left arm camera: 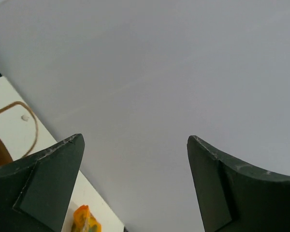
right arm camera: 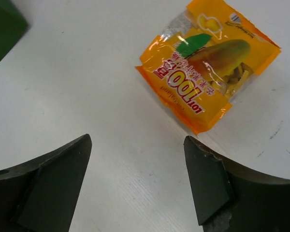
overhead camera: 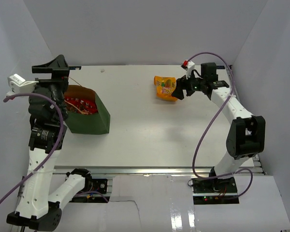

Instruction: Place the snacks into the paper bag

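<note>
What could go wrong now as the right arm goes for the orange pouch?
The orange-yellow pouch lies flat and off-centre from the open right gripper, so the fingers may scrape the table or pinch only a corner. The red chip bag already fills much of the mouth of the paper bag, so the pouch might catch on the rim.

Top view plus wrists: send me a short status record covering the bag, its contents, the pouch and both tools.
bag: dark green, left side of table, mouth open
in bag: red chip bag
pouch: orange, flat on table, just right of centre, outside bag
left tool: open, empty, raised by the bag
right tool: open, empty, pouch just ahead of it, not gripped
remaining: pouch not yet in bag
</note>
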